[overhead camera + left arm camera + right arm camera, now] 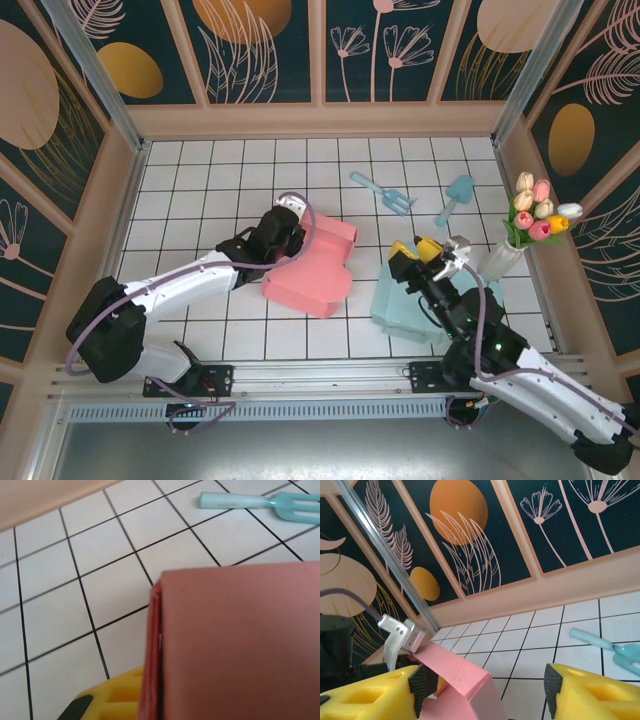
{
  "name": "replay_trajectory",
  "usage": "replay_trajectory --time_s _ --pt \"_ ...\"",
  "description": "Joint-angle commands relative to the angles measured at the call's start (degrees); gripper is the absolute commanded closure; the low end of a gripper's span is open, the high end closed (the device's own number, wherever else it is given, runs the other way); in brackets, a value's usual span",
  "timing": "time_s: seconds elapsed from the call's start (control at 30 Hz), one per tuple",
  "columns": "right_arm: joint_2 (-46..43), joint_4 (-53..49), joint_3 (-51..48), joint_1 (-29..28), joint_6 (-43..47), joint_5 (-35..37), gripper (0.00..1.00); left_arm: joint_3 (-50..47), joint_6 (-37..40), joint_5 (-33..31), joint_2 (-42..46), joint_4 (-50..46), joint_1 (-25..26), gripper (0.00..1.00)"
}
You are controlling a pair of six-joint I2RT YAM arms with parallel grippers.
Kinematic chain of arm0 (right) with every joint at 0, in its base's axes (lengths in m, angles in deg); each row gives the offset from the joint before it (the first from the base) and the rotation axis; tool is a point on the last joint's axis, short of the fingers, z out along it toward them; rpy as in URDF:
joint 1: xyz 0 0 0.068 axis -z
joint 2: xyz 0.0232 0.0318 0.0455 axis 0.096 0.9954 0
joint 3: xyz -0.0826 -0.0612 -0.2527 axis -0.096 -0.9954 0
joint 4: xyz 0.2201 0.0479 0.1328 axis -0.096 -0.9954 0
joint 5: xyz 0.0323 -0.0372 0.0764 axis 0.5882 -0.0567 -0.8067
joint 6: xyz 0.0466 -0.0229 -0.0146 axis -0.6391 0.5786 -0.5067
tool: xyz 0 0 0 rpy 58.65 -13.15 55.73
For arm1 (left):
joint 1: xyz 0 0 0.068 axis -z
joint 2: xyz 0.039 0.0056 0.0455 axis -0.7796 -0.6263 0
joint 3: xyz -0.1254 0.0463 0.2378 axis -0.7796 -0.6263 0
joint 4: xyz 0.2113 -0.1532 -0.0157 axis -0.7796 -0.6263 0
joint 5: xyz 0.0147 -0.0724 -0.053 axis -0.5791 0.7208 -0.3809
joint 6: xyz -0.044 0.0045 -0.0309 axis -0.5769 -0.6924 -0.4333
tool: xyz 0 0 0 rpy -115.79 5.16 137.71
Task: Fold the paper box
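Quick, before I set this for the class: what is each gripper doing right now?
Left gripper: closed on a raised flap of the pink box.
Right gripper: open, holding nothing.

Teal fork [382,192], teal trowel [453,200] — tulips [537,212] in vase [497,259]

My left gripper [292,218] grips the raised back flap of the pink paper box [310,278], mid-way across the white tiled table [200,180]. My right gripper [414,250], yellow fingers apart, hangs over a pale blue paper box [398,305]. Beyond lie a teal toy fork [383,193], a teal toy trowel [456,200] and a vase of tulips [520,240].
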Motion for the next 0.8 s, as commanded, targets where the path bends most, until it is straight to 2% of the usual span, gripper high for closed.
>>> replay_trajectory --time_s 0.0,0.13,0.23,0.4,0.6,0.73,0.77 --pt "-4.96 -10.63 3.67 0.20 -0.20 -2.10 0.34 3.22 12.78 6.56 -1.69 -5.42 0.65 0.99" --pt "-11.96 -15.09 2.65 0.21 0.67 -1.42 0.34 10.48 21.77 7.44 -6.40 -15.19 0.78 1.00" --pt "-11.42 -14.60 1.82 0.12 -0.03 -4.11 0.34 16.23 27.33 7.57 -10.65 -27.90 0.81 1.00" --pt "-12.83 -12.09 -0.57 0.12 -1.17 -9.19 0.34 22.21 30.92 -2.05 -15.72 -43.09 0.82 1.00" --pt "-12.73 -12.92 -0.01 0.12 -1.18 -9.87 0.34 28.79 32.74 -8.24 -23.91 -53.25 0.82 1.00" --pt "-12.73 -12.98 -0.44 0.12 -1.40 -9.27 0.34 31.76 34.25 -13.12 -29.97 -53.45 0.79 0.93" --pt "-12.77 -12.94 -0.63 0.12 -1.49 -9.11 0.34 32.16 34.88 -14.84 -31.04 -52.27 0.78 0.86"
